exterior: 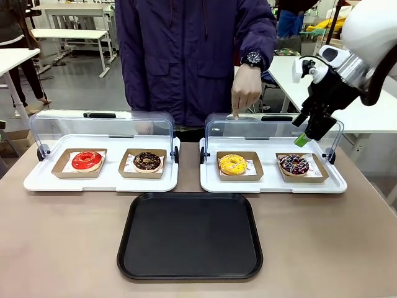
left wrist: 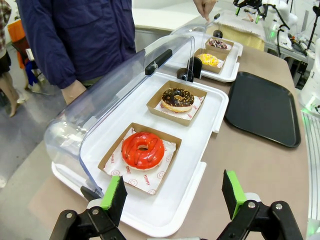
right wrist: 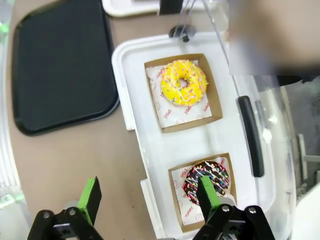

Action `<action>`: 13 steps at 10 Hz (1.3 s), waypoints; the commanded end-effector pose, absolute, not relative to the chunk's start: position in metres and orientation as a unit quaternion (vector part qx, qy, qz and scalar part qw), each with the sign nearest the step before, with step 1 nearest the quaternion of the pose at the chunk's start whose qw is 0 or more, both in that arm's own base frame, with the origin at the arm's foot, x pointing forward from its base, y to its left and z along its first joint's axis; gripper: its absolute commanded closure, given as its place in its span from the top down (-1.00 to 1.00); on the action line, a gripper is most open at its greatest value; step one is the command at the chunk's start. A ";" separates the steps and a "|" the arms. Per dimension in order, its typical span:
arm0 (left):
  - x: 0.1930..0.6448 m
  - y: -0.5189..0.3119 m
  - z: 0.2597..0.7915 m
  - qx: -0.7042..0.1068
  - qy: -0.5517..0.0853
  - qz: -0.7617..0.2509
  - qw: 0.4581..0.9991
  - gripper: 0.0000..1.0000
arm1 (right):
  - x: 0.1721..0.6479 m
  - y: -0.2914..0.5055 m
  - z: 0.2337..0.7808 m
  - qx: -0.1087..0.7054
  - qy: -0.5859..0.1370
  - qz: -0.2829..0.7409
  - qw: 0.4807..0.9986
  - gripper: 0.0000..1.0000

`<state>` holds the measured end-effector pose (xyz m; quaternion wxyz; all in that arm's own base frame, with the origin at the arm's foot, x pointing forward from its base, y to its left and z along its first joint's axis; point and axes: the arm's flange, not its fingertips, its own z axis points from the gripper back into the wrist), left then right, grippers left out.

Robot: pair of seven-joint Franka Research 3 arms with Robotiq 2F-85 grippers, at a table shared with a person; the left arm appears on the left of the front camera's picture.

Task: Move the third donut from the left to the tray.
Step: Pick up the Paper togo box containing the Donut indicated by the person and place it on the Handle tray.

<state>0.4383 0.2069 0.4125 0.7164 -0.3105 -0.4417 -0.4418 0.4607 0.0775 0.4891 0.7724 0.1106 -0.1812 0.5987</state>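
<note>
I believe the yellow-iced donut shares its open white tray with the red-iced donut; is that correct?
Not quite: the front view shows the yellow-iced donut sharing its open white tray with a sprinkled chocolate donut. The red-iced donut lies in the other white tray.

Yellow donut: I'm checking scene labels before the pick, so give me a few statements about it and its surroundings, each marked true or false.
1. The yellow donut lies on the black tray. False: it sits on a cardboard square in a white tray.
2. The right gripper is open and empty. True.
3. The person's hand holds the yellow donut. False: it points down at the clear lid.
4. A sprinkled chocolate donut shares that white tray. True.
</note>
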 end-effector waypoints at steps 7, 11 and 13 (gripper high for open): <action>0.437 0.207 0.416 -0.311 -0.436 -0.443 0.719 1.00 | 0.496 0.166 0.413 0.008 -0.095 0.648 0.756 1.00; 0.437 0.207 0.416 -0.311 -0.436 -0.443 0.719 1.00 | 0.499 0.164 0.406 0.022 -0.093 0.659 0.746 1.00; 0.437 0.207 0.416 -0.311 -0.436 -0.443 0.719 1.00 | 0.499 0.164 0.406 0.022 -0.093 0.659 0.746 1.00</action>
